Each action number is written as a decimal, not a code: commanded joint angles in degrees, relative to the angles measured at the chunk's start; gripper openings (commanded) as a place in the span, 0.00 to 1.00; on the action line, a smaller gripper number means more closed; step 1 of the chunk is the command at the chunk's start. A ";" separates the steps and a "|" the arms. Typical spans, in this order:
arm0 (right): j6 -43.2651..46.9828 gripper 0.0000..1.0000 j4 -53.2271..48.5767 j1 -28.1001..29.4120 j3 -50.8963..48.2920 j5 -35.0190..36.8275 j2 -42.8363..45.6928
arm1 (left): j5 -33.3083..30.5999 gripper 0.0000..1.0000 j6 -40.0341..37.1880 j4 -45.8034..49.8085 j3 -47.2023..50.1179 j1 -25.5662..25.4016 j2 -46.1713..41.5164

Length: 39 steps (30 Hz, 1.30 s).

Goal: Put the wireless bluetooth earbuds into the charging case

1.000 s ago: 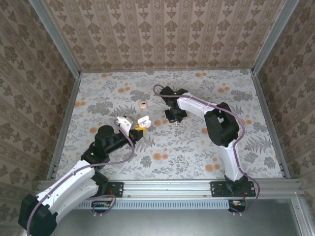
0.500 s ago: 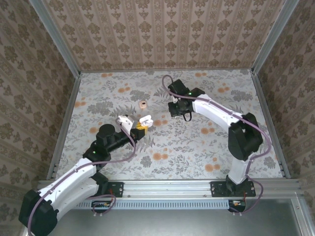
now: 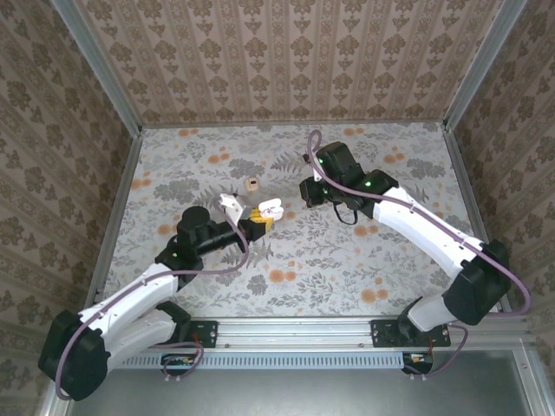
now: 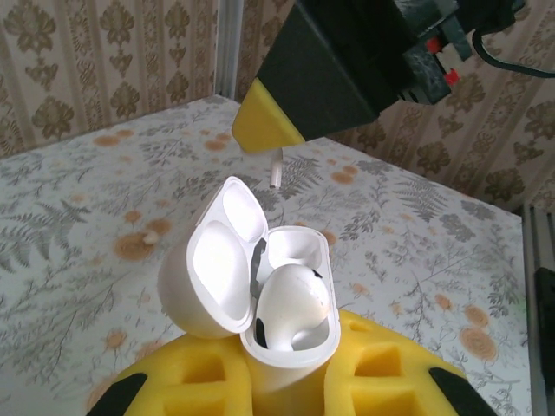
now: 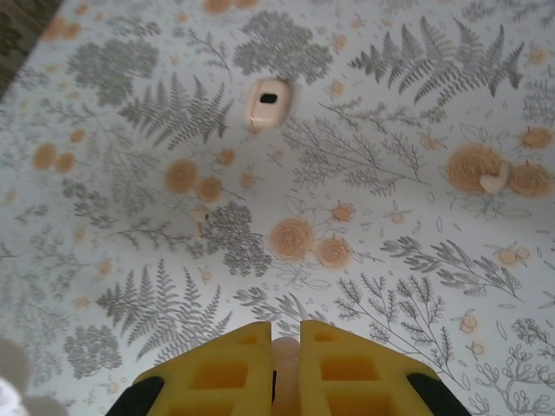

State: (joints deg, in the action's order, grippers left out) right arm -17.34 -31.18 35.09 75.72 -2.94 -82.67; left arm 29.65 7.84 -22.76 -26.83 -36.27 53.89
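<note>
The charging case (image 4: 289, 357) is a white rounded box, held upright between the yellow pads of my left gripper (image 4: 290, 386). Its lid (image 4: 212, 273) is swung open to the left. One white earbud (image 4: 295, 299) sits in the case. My right gripper (image 5: 285, 336) is shut on the other earbud (image 5: 284, 360), a pale piece pinched between its yellow pads. In the left wrist view its yellow tip (image 4: 264, 121) hangs above and behind the case, with the earbud's white stem (image 4: 276, 170) sticking down. From above, the case (image 3: 271, 208) lies just left of the right gripper (image 3: 310, 194).
A small peach block with a dark hole (image 3: 251, 184) (image 5: 267, 102) lies on the floral table behind the case. A tiny pale piece (image 5: 494, 180) rests on an orange flower to the right. Metal rails (image 3: 117, 208) and papered walls fence the table.
My right gripper closed fully on the earbud and lifted off the table as its arm stretched out. My left gripper carried the open case a little right, toward it.
</note>
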 commanded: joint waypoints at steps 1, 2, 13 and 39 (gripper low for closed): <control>1.43 0.11 1.40 0.15 -1.16 -1.57 5.14 | 3.47 0.00 -1.62 -1.47 -3.84 0.12 1.13; 1.59 0.11 1.22 0.15 -1.43 -1.79 5.99 | 3.68 0.00 -1.98 -1.09 -4.54 0.15 1.62; 2.76 0.11 0.77 0.24 -4.83 -3.28 13.10 | 6.74 0.00 -3.71 0.86 -7.20 0.41 3.85; 9.93 0.11 6.53 1.60 -6.93 -10.76 19.83 | 19.27 0.00 -1.93 -8.26 -9.93 3.05 12.42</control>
State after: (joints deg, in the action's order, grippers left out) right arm -10.55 -27.55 36.18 68.60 -11.70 -64.10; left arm 45.52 4.56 -26.00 -36.10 -33.32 66.02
